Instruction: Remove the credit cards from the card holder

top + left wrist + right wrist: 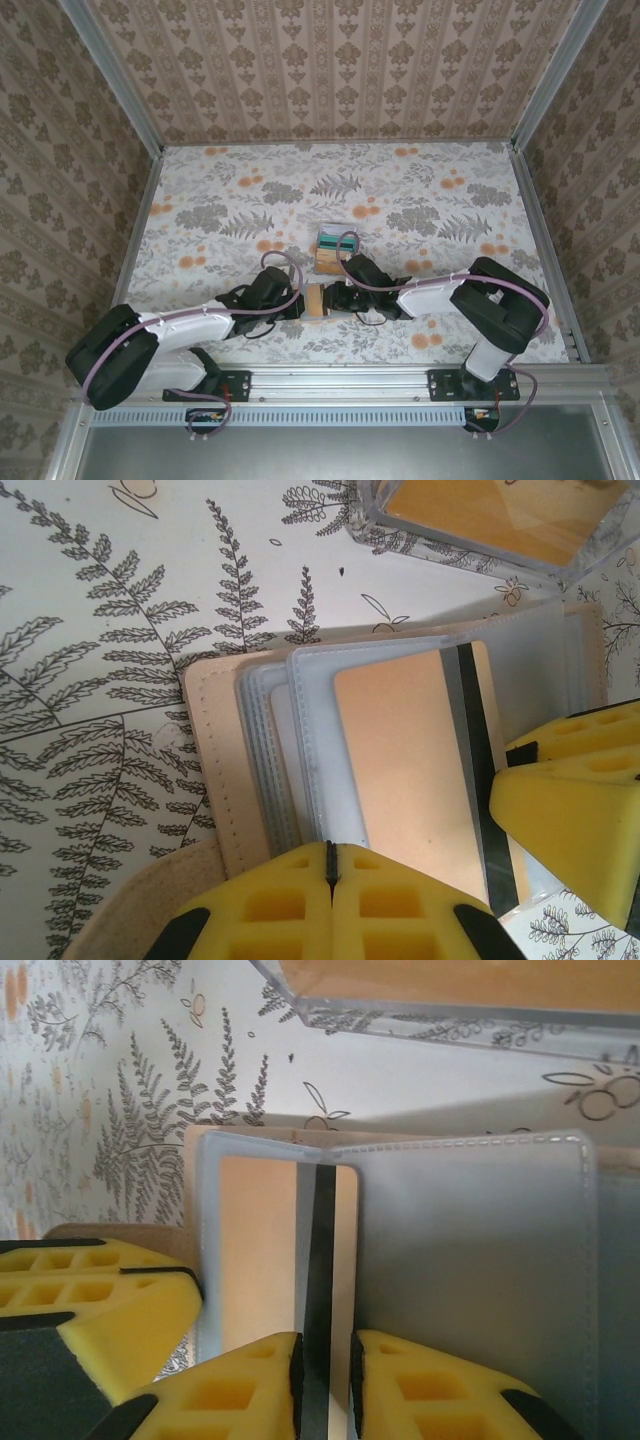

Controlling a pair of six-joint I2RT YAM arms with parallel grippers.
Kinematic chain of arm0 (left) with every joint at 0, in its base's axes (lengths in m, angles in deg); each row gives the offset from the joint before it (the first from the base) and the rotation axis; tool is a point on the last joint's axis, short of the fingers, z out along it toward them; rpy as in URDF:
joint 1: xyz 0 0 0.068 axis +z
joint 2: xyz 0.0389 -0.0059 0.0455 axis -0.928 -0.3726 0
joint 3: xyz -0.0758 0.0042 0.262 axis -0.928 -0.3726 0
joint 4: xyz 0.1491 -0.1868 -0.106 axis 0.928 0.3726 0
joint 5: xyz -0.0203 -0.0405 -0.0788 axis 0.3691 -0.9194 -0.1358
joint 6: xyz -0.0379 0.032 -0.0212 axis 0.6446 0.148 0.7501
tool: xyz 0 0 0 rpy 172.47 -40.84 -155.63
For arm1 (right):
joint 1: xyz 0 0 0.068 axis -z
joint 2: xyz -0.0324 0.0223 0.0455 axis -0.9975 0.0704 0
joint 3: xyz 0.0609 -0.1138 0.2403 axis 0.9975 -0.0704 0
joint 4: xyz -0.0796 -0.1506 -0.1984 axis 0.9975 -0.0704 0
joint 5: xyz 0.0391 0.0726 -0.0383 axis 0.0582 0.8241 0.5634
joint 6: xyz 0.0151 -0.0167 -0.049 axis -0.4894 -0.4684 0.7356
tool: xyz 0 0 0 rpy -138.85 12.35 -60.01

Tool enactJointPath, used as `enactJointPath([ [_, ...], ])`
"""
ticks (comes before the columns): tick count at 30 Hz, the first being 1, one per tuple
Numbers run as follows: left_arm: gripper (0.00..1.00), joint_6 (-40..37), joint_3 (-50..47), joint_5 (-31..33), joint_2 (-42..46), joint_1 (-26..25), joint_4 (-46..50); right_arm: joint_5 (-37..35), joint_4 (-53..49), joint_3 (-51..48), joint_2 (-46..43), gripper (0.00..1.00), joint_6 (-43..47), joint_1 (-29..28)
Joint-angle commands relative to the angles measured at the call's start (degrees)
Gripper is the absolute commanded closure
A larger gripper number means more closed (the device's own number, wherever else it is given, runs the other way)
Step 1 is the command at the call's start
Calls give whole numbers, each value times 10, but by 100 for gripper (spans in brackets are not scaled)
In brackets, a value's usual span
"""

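Extraction in hand: left gripper (330, 858) clenched at card holder (214, 742) edge; right gripper (325, 1360) slightly parted astride orange card (256, 1250), which likely needs pinching, then withdrawing.

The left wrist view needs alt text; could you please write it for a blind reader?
An open card holder lies on a fern-print table, an orange-tan card with a dark stripe in its clear sleeve. The left gripper sits shut at its near edge, the right gripper at the card's striped side.
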Motion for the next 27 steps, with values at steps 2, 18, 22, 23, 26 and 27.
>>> enactJointPath([
  [2, 100, 3, 1, 15, -14, 0, 44, 11, 16, -3, 22, 81, -10, 4],
  [18, 100, 0, -1, 22, 0, 1, 57, -13, -11, -70, -56, 99, -4, 41],
  [22, 100, -1, 0, 23, 1, 0, 60, -16, -28, -89, -92, 99, 5, 58],
  [23, 100, -2, 0, 23, 1, 0, 60, -16, -33, -92, -100, 99, 7, 61],
  [26, 100, -2, 0, 21, 4, 0, 61, -17, -60, -97, -130, 99, 19, 73],
  [27, 100, -2, 1, 21, 5, 0, 63, -18, -71, -99, -143, 99, 24, 77],
])
